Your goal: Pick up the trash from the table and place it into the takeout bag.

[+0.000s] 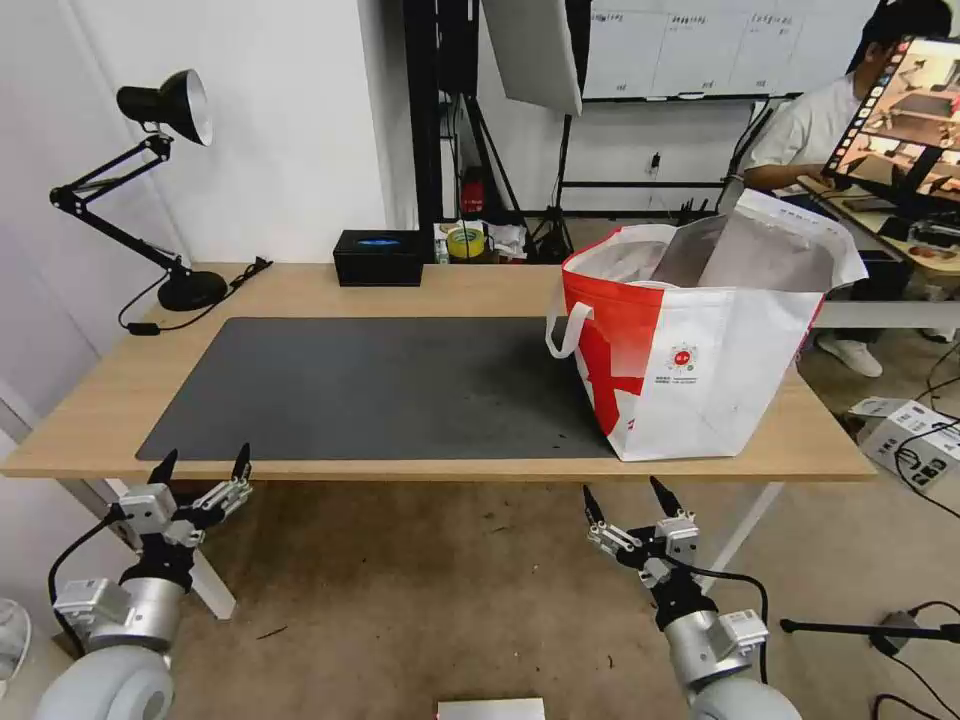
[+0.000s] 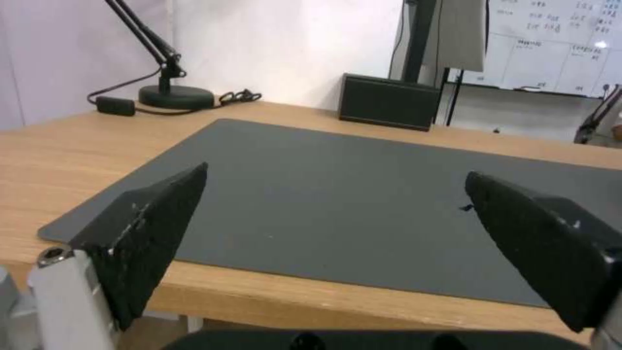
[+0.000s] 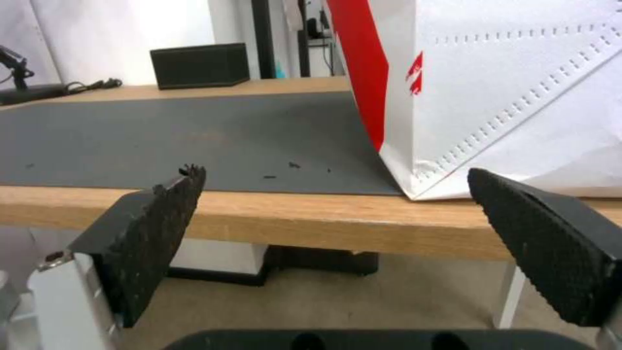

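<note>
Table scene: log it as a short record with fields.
table: wooden, dark mat on top
bag: upright at the table's right end, mouth open, partly on the mat
tissue box: black, at the far edge
lamp: far left corner
trash on table: none visible
left gripper: open, in front of the near edge
right gripper: open, in front of the near edge, near the bag

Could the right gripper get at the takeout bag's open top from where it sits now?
No: the right gripper sits open in front of the table edge, and the takeout bag's open top is well above it.
</note>
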You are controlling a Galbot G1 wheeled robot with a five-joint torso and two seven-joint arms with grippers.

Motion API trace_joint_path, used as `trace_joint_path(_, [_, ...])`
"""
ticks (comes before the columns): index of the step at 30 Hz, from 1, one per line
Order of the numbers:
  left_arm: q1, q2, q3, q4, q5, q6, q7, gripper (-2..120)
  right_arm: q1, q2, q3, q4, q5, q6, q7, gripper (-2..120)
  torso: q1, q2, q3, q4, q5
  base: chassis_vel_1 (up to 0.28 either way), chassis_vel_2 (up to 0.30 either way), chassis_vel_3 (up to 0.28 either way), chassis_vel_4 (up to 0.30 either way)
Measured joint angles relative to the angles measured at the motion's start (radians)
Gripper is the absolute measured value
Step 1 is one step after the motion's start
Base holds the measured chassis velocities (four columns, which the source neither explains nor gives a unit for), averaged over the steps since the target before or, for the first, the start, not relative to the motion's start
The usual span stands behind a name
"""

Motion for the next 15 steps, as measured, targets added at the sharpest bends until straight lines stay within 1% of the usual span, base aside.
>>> trace_joint_path(15, [-0.002,0.0,0.002,0.0,0.001,-0.001,0.001,100,0.0,0.0,0.0,0.0,0.0,0.0,0.0,100,0.0,0.0,0.0,0.0,0.0,0.0,0.0,0.0,0.0])
